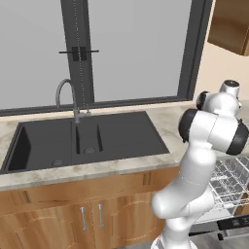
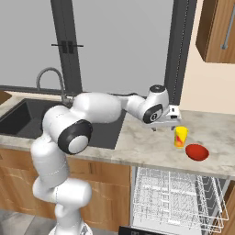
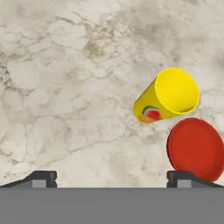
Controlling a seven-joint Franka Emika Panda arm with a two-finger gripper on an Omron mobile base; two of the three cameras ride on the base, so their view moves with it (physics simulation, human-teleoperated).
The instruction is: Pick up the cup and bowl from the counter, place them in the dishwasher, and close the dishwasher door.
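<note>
Status: my tool (image 2: 161,123) hangs above the surface (image 2: 151,147), fingers spread fully apart and holding nothing. The cup (image 2: 181,137) stands upright on the surface just beside the tool, and the bowl (image 2: 197,152) sits close against the cup on its far side, nearer the surface's front edge. In the hand view the cup (image 3: 168,96) lies off to one side of my line of approach, with the bowl (image 3: 195,148) directly next to one fingertip (image 3: 184,179).

Hazards, as I judge them:
1. Descent without recentring. One finger would land on the cup rim and tip it over.
2. Narrow gap between cup and bowl. A finger could push the bowl towards the front edge.
3. The dishwasher (image 2: 176,199) stands open below with its rack out; a knocked item could fall into it or past it.
</note>
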